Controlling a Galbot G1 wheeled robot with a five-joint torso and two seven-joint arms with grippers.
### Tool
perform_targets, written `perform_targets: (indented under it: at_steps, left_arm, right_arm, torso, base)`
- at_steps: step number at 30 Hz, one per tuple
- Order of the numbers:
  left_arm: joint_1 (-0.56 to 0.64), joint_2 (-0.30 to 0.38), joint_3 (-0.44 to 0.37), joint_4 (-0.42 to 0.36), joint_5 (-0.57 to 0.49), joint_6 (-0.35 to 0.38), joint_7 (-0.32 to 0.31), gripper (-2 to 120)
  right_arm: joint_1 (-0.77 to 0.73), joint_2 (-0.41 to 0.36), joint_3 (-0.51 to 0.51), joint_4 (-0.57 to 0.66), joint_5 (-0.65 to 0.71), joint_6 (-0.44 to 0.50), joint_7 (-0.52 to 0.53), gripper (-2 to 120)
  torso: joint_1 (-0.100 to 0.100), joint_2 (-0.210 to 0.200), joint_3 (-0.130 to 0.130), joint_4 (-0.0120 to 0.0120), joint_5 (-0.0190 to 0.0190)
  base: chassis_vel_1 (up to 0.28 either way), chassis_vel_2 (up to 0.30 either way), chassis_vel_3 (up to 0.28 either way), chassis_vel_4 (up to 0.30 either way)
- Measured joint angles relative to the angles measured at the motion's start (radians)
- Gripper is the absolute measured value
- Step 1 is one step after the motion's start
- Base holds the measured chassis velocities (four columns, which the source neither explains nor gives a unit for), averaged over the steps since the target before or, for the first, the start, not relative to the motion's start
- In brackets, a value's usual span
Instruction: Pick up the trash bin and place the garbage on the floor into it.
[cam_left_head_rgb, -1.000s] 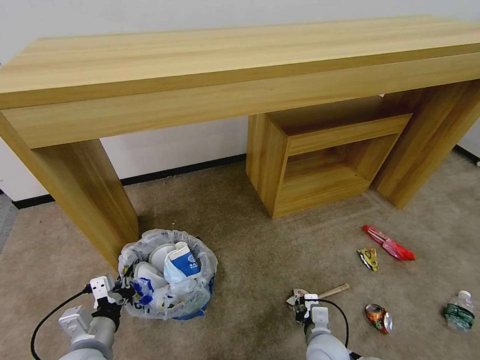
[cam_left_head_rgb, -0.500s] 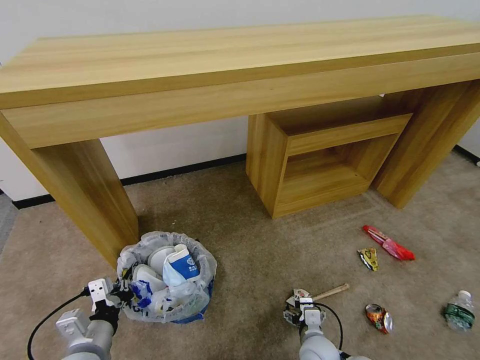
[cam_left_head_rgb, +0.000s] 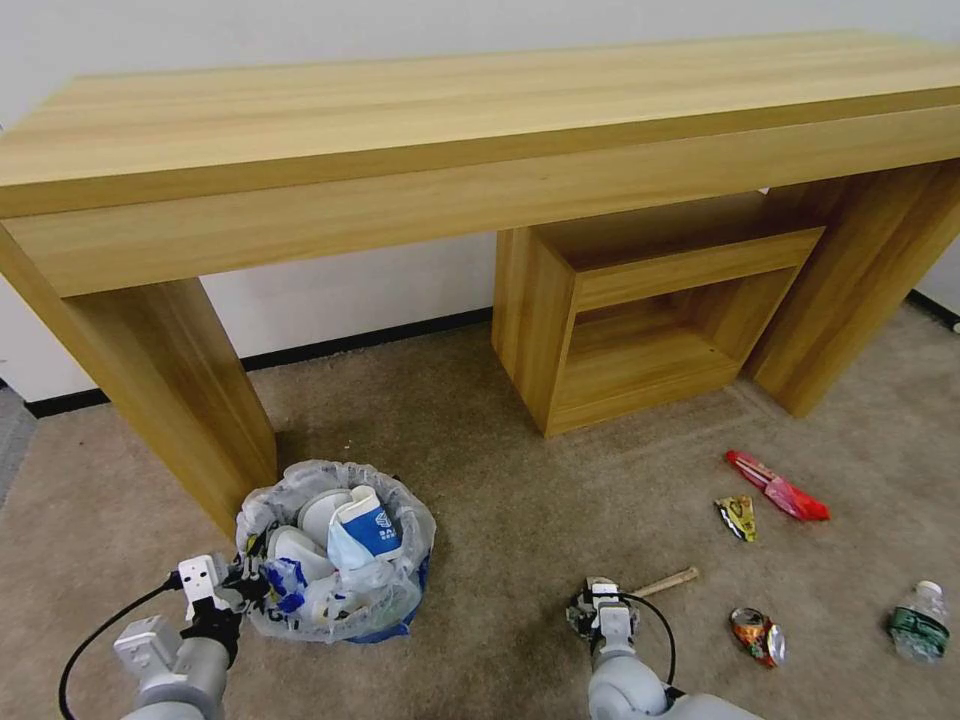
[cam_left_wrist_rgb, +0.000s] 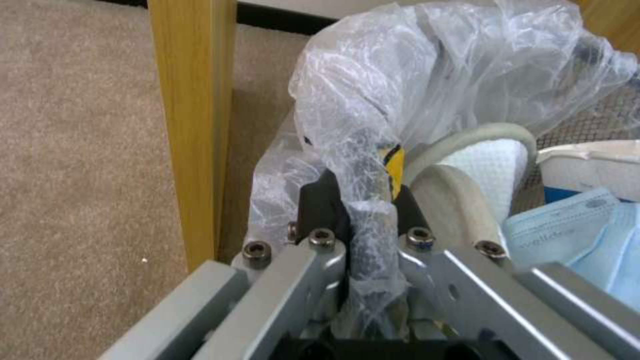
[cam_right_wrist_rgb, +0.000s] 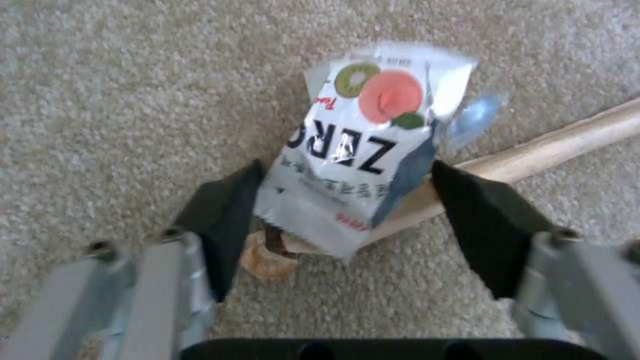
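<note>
Wrapper (cam_right_wrist_rgb: 363, 160) between open right pincer (cam_right_wrist_rgb: 347, 215) fingers.

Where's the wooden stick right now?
In the head view the wooden stick lies on the floor at lower right; in the right wrist view it sits under a white wrapper, between the right claw's open fingers.

left end effector (cam_left_head_rgb: 232, 590) at trash bin (cam_left_head_rgb: 335, 548) rim, right end effector (cam_left_head_rgb: 597, 612) over wooden stick (cam_left_head_rgb: 668, 580)
</note>
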Motion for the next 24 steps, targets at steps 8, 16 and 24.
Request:
perform_targets:
  at_steps: [8, 16, 24]
  left_arm:
    - [-0.002, 0.004, 0.001, 0.001, -0.001, -0.003, 0.002, 3]
    - [-0.010, 0.003, 0.003, 0.014, -0.001, -0.007, 0.002, 3]
    - [-0.009, 0.003, 0.001, 0.019, 0.001, -0.009, 0.002, 3]
  right_arm:
    - [-0.002, -0.001, -0.002, 0.002, -0.023, 0.009, -0.001, 33]
    - [-0.015, -0.018, 0.004, 0.013, -0.065, 0.057, -0.029, 3]
    - [-0.032, -0.040, 0.020, 0.037, -0.107, 0.115, -0.069, 0]
  torso:
    - [0.000, 0.000, 0.000, 0.0000, 0.0001]
    - [0.000, 0.000, 0.000, 0.0000, 0.0001]
    - [0.000, 0.000, 0.000, 0.0000, 0.0001]
  base:
    - [0.000, 0.000, 0.000, 0.000]
    - [0.000, 0.000, 0.000, 0.000]
    - [0.000, 0.000, 0.000, 0.000]
